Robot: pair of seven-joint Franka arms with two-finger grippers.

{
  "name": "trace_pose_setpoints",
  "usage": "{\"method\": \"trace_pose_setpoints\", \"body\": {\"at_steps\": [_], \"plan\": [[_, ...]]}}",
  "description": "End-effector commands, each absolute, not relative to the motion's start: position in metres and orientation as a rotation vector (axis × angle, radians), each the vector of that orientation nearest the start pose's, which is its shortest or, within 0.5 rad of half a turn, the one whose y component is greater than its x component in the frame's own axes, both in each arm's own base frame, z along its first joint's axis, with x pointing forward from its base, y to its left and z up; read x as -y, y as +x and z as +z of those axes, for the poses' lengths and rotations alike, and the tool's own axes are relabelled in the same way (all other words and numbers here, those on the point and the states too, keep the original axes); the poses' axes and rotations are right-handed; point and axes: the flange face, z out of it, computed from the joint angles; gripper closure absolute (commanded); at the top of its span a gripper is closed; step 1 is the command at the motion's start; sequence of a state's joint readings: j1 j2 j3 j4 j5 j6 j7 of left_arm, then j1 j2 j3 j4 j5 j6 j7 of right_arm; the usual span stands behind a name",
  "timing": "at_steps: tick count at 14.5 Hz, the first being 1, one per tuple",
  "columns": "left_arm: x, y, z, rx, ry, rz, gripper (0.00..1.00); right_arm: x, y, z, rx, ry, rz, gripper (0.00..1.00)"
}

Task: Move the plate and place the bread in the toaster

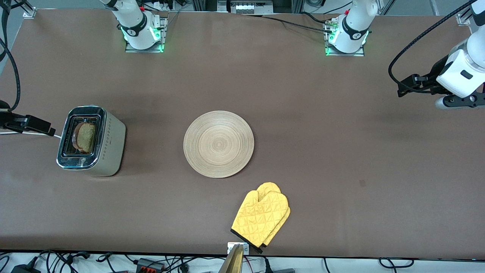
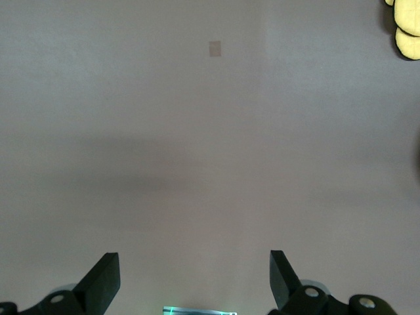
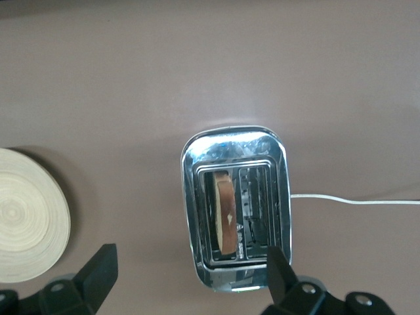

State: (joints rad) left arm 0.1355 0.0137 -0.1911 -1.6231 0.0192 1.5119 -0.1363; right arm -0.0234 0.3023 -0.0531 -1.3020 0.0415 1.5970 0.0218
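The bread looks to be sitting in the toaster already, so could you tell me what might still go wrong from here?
1. The bread stands in one slot of the toaster with its top above the chrome; it may not be fully seated.
2. The open right end effector hangs over the toaster, so a careless descent might knock it.
3. The white cord trails from the toaster and could snag a moving arm.

Bread (image 1: 85,137) sits upright in one toaster (image 1: 92,141) slot; round wooden plate (image 1: 218,144) lies flat mid-table, well apart.
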Motion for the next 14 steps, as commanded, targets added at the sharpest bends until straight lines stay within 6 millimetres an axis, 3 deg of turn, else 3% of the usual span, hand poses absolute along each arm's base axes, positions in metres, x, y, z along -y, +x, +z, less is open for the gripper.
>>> {"method": "trace_pose_setpoints", "body": {"at_steps": [1, 6, 11, 14], "plan": [[0.026, 0.540, 0.592, 0.124, -3.100, 0.189, 0.00, 0.037, 0.619, 0.579, -0.113, -3.112, 0.044, 0.00], [0.026, 0.540, 0.592, 0.124, -3.100, 0.189, 0.00, 0.037, 0.565, 0.573, -0.097, -3.136, 0.062, 0.00], [0.026, 0.540, 0.592, 0.124, -3.100, 0.189, 0.00, 0.037, 0.553, 0.571, -0.026, -3.138, 0.086, 0.00], [0.026, 0.540, 0.592, 0.124, -3.100, 0.189, 0.00, 0.038, 0.549, 0.569, -0.036, -3.141, 0.012, 0.00]]}}
